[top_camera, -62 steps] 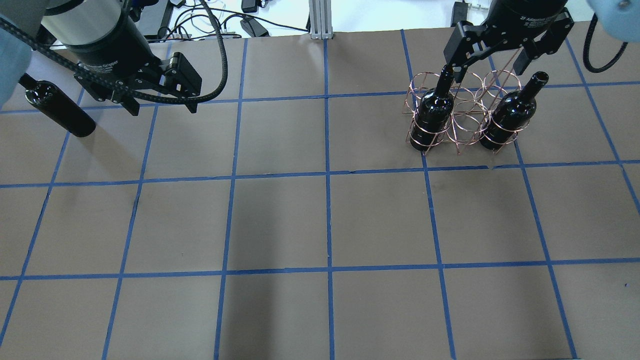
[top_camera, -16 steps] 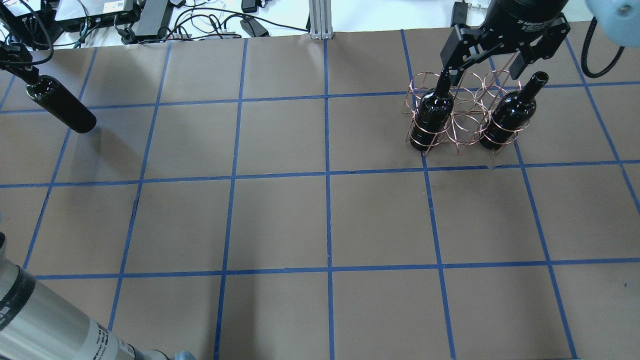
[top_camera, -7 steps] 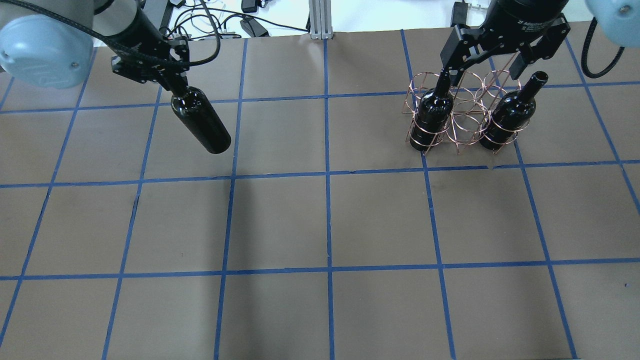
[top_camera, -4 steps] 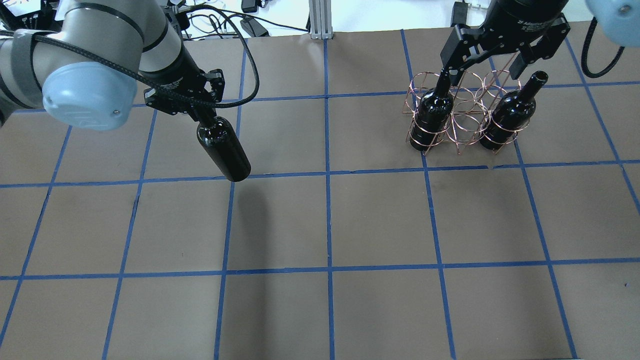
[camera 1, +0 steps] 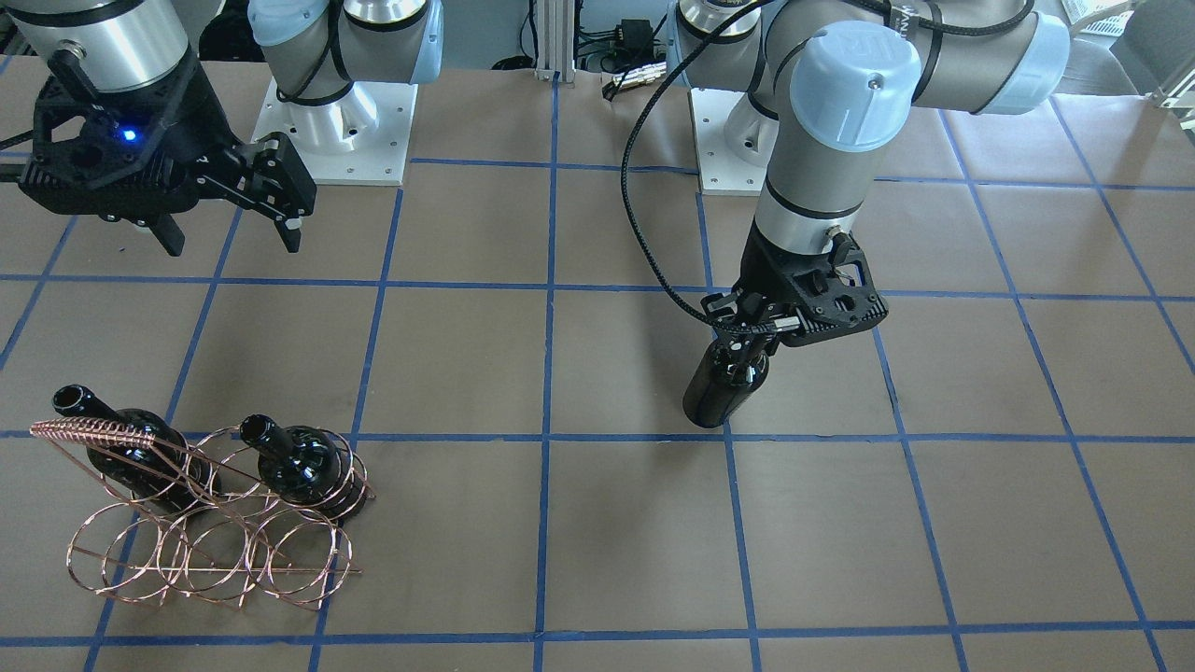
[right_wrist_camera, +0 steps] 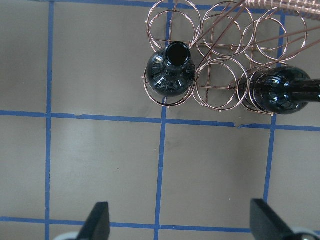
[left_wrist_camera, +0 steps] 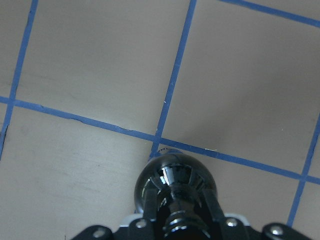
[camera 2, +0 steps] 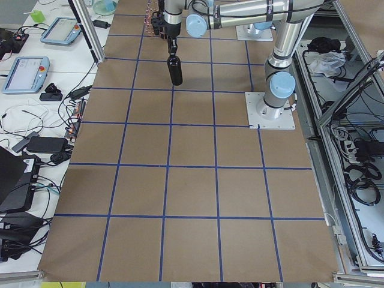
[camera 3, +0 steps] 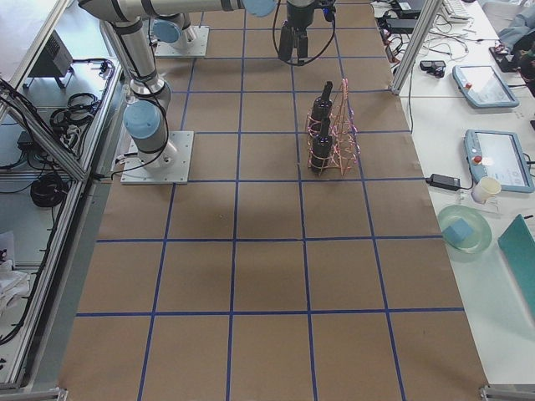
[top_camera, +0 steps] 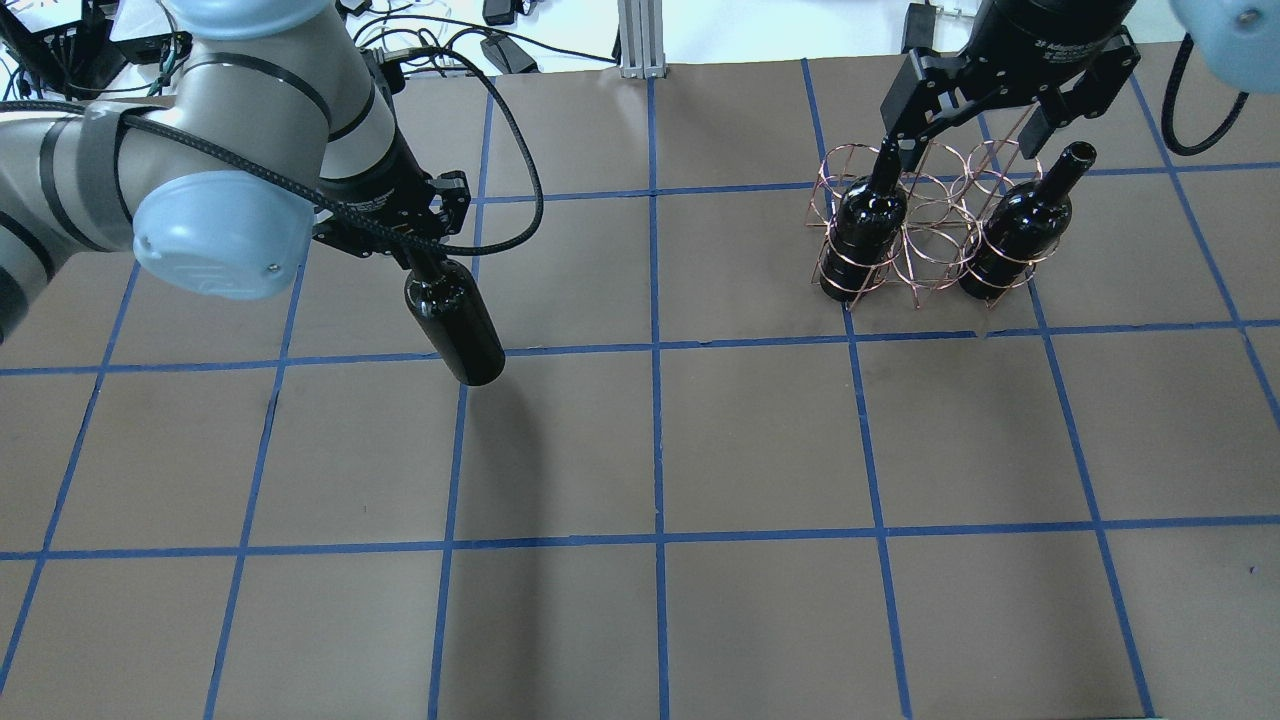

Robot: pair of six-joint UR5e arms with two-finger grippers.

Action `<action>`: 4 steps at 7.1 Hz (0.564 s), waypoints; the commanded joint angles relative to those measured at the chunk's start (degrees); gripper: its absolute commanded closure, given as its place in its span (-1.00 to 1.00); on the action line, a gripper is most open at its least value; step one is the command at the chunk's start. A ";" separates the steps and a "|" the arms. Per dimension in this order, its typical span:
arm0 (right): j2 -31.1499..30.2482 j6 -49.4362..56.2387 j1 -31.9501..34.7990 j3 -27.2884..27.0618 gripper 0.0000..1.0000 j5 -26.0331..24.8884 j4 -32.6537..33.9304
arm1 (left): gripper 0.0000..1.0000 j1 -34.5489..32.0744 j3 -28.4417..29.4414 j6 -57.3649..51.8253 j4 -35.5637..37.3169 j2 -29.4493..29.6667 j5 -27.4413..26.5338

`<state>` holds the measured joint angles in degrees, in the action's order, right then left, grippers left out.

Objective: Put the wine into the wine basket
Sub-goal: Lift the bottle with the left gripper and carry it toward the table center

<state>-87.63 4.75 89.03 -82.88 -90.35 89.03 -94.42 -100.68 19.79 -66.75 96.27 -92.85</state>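
Okay: left gripper [top_camera: 418, 258] clenched on the neck of the wine [top_camera: 455, 322], which hangs base-down over the bench [top_camera: 640, 450], well apart from the wine basket [top_camera: 930, 275]. The neck grip likely keeps it near upright for setting down on the table. Right gripper [right_wrist_camera: 182, 225] spread wide, empty, hovering above the table just beside the basket, maybe to steady it. Two other bottles [top_camera: 868, 235] sit in the end rings of the robot-side row; middle ring free. Bottles carry no label; right gripper housing shows no readable lettering.

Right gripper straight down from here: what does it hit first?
Probably the bare table, just short of the wine basket; the right gripper hangs open nearby, though depth is unclear.
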 commanded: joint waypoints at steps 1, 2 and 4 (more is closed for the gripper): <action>0.00 0.00 0.00 0.00 -1.00 0.00 0.00 | 1.00 -0.06 -2.07 -0.02 3.46 -0.11 0.04; 0.00 0.00 0.00 0.00 -1.00 0.00 0.00 | 1.00 -0.15 -2.06 0.07 3.46 -0.11 0.30; 0.00 0.00 0.00 0.00 -1.00 0.00 0.00 | 0.16 -0.23 -2.15 -0.71 3.12 -0.11 0.74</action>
<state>-87.62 4.75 89.03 -82.88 -90.35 89.03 -94.59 -102.73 19.66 -63.42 96.15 -92.39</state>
